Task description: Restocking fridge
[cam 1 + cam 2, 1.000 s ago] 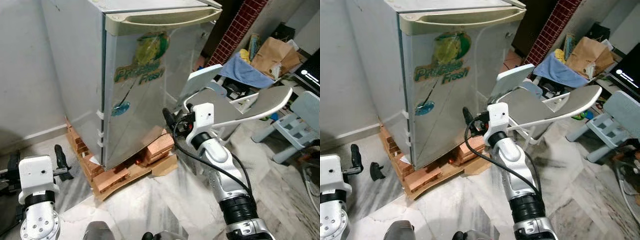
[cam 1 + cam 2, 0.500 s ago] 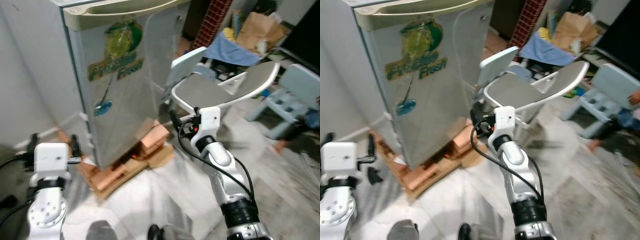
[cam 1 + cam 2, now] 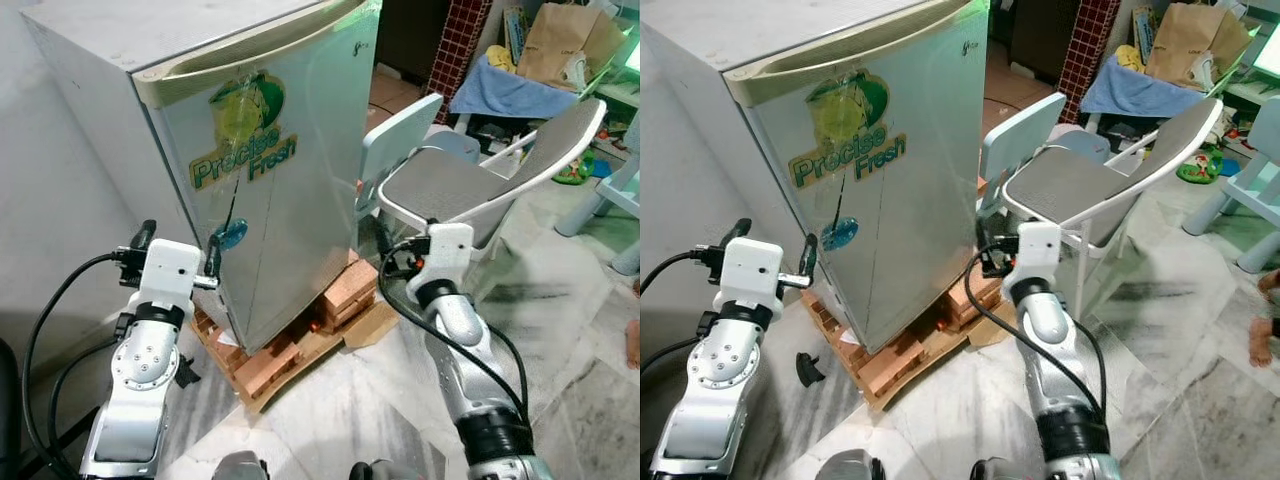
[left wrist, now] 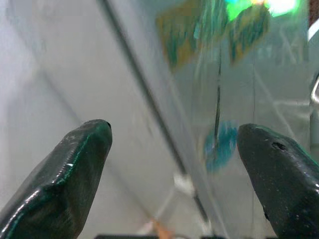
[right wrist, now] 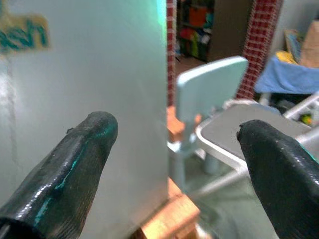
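Observation:
A small silver fridge [image 3: 290, 190] with a green "Precise Fresh" sticker stands shut on a stack of bricks [image 3: 285, 355]. My left gripper [image 3: 180, 243] is raised beside the fridge's left front corner, open and holding nothing. In the left wrist view its fingers [image 4: 75, 164] frame the door edge and sticker. My right gripper [image 3: 986, 262] is low by the fridge's right front corner, open and holding nothing. The right wrist view has its fingers [image 5: 79, 159] spread before the fridge side and a chair.
A grey curved seat on a white frame [image 3: 480, 180] and a light blue chair [image 3: 400, 135] stand close to the fridge's right side. Behind are a blue cloth [image 3: 500, 85] and a paper bag [image 3: 565, 40]. A person's foot [image 3: 1265, 335] is at the right edge. A white wall [image 3: 60, 200] is at left.
The camera has swung, shifting the whole scene. My left arm has risen from near the floor to the fridge's left corner. My right gripper stays low by the right corner.

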You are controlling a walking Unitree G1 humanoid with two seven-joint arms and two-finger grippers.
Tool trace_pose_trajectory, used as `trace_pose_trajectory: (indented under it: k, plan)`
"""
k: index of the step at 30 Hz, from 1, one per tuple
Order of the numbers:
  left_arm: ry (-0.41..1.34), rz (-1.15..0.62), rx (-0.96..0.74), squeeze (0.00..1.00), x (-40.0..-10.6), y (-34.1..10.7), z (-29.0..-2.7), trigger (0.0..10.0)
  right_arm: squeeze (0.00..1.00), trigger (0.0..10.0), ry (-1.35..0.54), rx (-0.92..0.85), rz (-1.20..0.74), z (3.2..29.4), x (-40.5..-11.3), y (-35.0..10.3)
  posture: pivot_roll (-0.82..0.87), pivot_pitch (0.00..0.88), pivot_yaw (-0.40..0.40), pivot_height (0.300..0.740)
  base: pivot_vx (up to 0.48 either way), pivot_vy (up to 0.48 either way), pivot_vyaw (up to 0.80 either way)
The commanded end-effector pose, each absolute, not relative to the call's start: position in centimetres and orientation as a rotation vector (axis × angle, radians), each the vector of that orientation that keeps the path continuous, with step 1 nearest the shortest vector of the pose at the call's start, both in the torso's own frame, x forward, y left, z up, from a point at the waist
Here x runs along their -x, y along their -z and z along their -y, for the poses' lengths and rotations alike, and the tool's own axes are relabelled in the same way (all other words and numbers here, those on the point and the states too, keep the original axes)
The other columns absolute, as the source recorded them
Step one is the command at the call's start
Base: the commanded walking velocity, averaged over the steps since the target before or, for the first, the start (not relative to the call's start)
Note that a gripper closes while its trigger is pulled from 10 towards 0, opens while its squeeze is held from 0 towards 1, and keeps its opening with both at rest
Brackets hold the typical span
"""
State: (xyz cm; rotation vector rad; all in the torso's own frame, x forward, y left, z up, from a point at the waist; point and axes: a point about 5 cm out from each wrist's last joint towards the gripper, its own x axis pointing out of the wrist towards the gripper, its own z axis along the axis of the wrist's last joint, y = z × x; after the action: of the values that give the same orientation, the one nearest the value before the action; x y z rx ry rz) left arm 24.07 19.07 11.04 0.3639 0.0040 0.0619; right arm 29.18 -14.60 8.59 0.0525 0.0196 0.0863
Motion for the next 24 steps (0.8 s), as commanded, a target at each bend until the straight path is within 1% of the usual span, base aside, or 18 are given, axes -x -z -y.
trace_pose_trajectory:
  k: [1,2,6,10,16,21,23,24]
  plan:
    - [-0.099,-0.043,-0.362,0.0,-23.6,-9.9,-19.7,10.0,0.0,10.0,-0.077,-0.044,-0.03,15.0,-29.0,-8.6,0.15,0.0,-0.046,0.74,0.0,0.0,0.0]
    - [-0.102,-0.034,-0.365,0.0,-23.6,-9.9,-19.4,10.0,0.0,10.0,-0.1,-0.03,-0.029,14.9,-28.9,-8.6,0.15,0.0,-0.056,0.74,0.0,0.0,0.0]
    - [-0.13,-0.004,-0.373,0.0,-24.0,-10.5,-19.3,10.0,0.0,10.0,-0.107,-0.023,-0.006,14.9,-29.3,-9.2,0.17,0.0,-0.053,0.74,0.0,0.0,0.0]
    - [-0.15,0.004,-0.378,0.0,-23.9,-10.6,-19.6,10.0,0.0,10.0,-0.119,-0.002,0.011,14.6,-29.8,-9.6,0.17,0.0,-0.057,0.74,0.0,0.0,0.0]
    - [-0.17,-0.03,-0.387,0.0,-22.4,-10.0,-20.6,10.0,0.0,10.0,-0.148,0.004,0.003,14.4,-29.6,-9.5,0.19,0.015,-0.073,0.74,0.0,0.0,-0.8]
    - [-0.16,-0.007,-0.399,0.0,-22.8,-10.2,-20.1,10.0,0.0,10.0,-0.153,0.001,-0.004,14.2,-29.5,-9.3,0.18,0.015,-0.071,0.74,0.0,0.0,-0.8]
    - [-0.146,0.002,-0.403,0.0,-23.0,-10.4,-19.8,10.0,0.0,10.0,-0.154,0.002,-0.002,14.1,-29.5,-9.3,0.18,0.011,-0.06,0.74,0.0,0.0,-0.8]
    - [-0.134,0.011,-0.408,0.0,-23.3,-10.6,-19.5,10.0,0.0,10.0,-0.15,0.001,0.002,14.1,-29.5,-9.3,0.17,0.006,-0.038,0.74,0.0,0.0,-0.4]
